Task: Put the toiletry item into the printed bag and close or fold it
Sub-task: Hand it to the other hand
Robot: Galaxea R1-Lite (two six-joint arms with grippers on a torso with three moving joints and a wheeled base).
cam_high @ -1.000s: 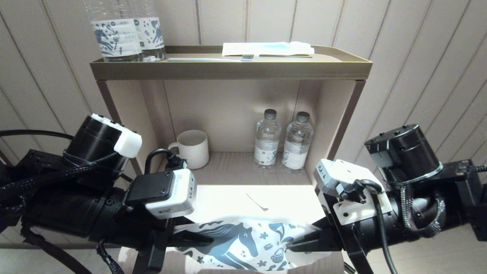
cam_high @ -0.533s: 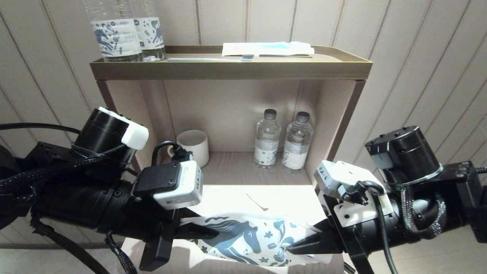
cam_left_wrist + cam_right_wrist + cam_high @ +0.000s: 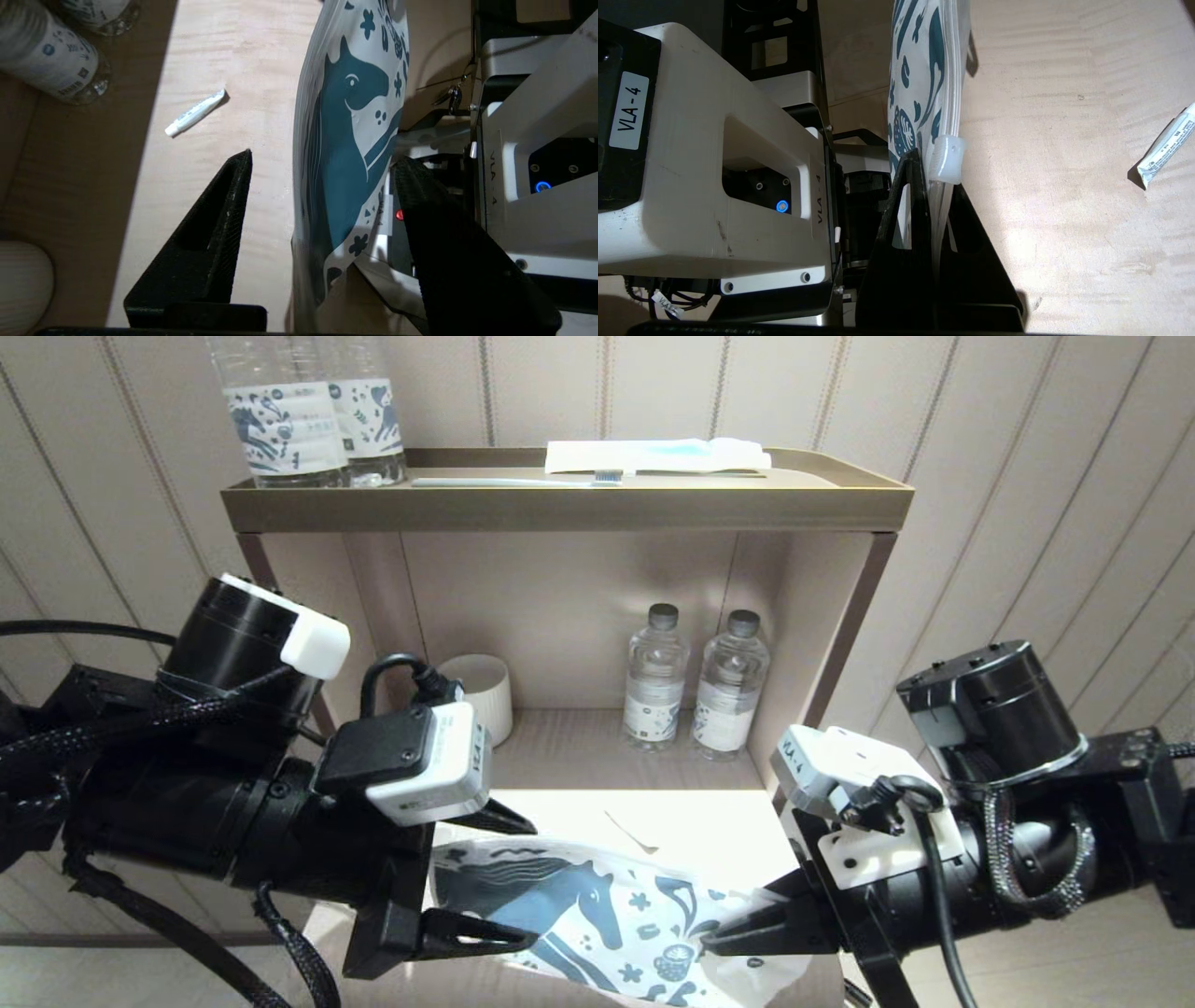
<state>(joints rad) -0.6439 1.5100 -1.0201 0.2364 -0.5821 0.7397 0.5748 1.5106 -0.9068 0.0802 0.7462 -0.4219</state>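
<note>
A pale wooden shelf (image 3: 691,831) sits in a brown cabinet against striped wall panels. The wrist views show a small white tube (image 3: 194,113) lying on it. The printed bag (image 3: 597,919), white with a blue horse, hangs above the near edge, right end effector (image 3: 714,933) clamped on it, left end effector (image 3: 523,882) spread apart around its left end.

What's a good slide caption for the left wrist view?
Left pincer open astride the printed bag, a small white tube lying on the wooden shelf beyond.
</note>
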